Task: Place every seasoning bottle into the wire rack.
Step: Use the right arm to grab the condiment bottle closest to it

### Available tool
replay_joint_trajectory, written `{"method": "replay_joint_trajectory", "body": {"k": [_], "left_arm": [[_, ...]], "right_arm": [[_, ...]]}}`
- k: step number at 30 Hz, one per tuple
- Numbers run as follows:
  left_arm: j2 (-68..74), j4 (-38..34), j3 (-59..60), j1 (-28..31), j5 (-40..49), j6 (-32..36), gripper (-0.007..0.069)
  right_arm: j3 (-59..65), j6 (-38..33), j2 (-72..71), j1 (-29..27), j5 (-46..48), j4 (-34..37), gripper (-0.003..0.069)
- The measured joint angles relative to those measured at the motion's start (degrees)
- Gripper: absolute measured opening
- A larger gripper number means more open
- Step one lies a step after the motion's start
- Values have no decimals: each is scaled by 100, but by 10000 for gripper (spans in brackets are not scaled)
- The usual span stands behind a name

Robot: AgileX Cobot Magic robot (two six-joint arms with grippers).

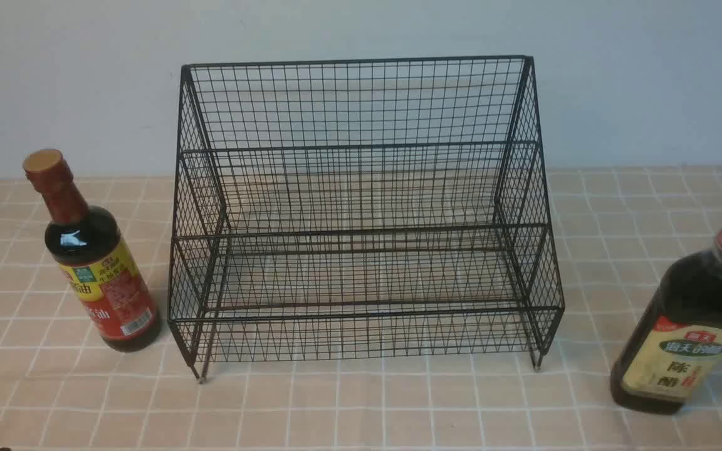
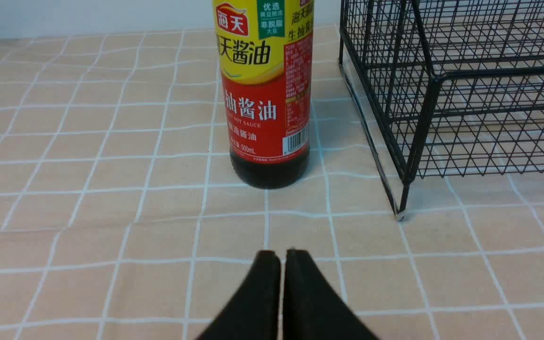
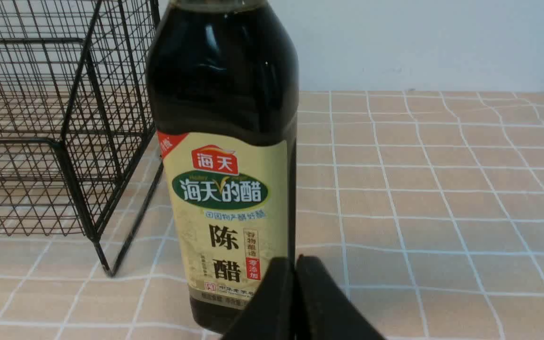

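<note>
Now 2 bottles stand beside the wire rack

You have the wire rack [image 1: 361,61] in the middle of the checked cloth [image 1: 361,407], with its tall back toward the pale wall. It is black and has 2 steps, 1 low at the front and 1 higher behind it. It stands on short feet.

The red-necked bottle [image 1: 94,263] stands upright on the cloth on your robot's left side. It is just beside the rack's front left corner and does not touch it. It has a tan cap, dark liquid and a yellow and red label. Your left wrist view looks straight at this bottle [image 2: 265,108], with the rack's corner close by it.

Your left gripper [image 2: 281,257] is clenched tight. Its 2 black fingers press against each other and grasp nothing. It hangs over the cloth, apart from the bottle.

The cream-label bottle [image 1: 690,326] stands upright on the cloth on the right side. It is out past the rack's front right corner, with bare cloth between them. It has a tan cap too, dark liquid and a cream and green label.

Your right gripper [image 3: 295,264] is also clenched, fingers together, with nothing between them. Its tips sit right in front of the low part of this bottle [image 3: 225,165]. You cannot tell from the pictures if they touch it.

Both bottles are outside the rack.
</note>
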Motion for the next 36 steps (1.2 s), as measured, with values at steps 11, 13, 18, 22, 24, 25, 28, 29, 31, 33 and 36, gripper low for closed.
{"method": "replay_joint_trajectory", "body": {"k": [11, 13, 18, 22, 24, 25, 28, 29, 31, 33, 36], "left_arm": [[0, 0, 0, 0, 0, 0, -7], [0, 0, 0, 0, 0, 0, -7], [0, 0, 0, 0, 0, 0, -7], [0, 0, 0, 0, 0, 0, -7], [0, 0, 0, 0, 0, 0, -7], [0, 0, 0, 0, 0, 0, -7], [0, 0, 0, 0, 0, 0, -7], [0, 0, 0, 0, 0, 0, -7], [0, 0, 0, 0, 0, 0, -7], [0, 0, 0, 0, 0, 0, -7], [0, 0, 0, 0, 0, 0, -7]], "right_arm": [[0, 0, 0, 0, 0, 0, -14], [0, 0, 0, 0, 0, 0, -14], [0, 0, 0, 0, 0, 0, -14], [0, 0, 0, 0, 0, 0, -14], [0, 0, 0, 0, 0, 0, -14], [0, 0, 0, 0, 0, 0, -14], [7, 35, 0, 0, -50, 103, -14], [22, 82, 0, 0, -147, 239, -14], [53, 169, 0, 0, -447, 582, -14], [60, 251, 0, 0, -919, 906, -14], [60, 410, 0, 0, -1728, 1594, -14]]}}
